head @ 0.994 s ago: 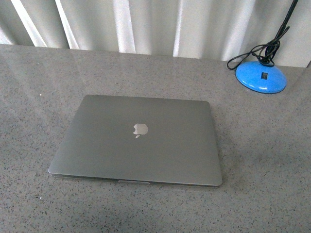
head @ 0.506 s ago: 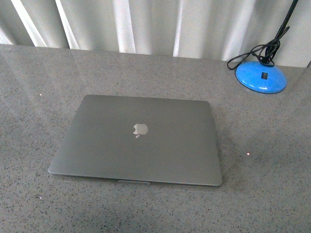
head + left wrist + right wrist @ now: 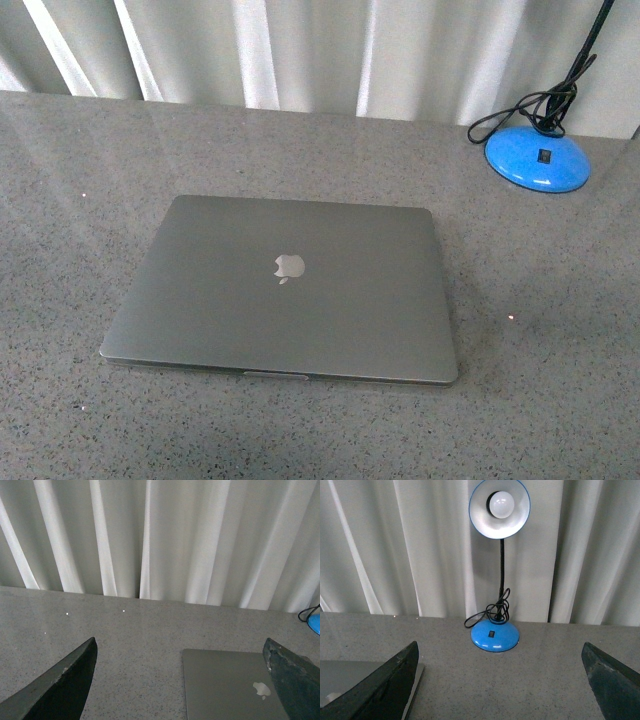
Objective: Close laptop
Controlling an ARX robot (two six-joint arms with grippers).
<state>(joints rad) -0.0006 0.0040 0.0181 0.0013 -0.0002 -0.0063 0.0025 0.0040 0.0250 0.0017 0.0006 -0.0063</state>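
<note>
We see the laptop [image 3: 285, 290] lying flat with its lid down mid-table, so closing looks done, and both our left gripper [image 3: 180, 680] and right gripper [image 3: 500, 680] hang spread wide, holding nothing, nothing left

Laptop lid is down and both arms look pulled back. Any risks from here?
1. The laptop already lies shut and flat; another downward press would only load the lid and the screen under it.
2. The left gripper is open with the laptop corner between its fingers' line of view; a careless move far down could scrape the lid.
3. The right gripper faces the blue desk lamp; its looped cord could snag.
</note>
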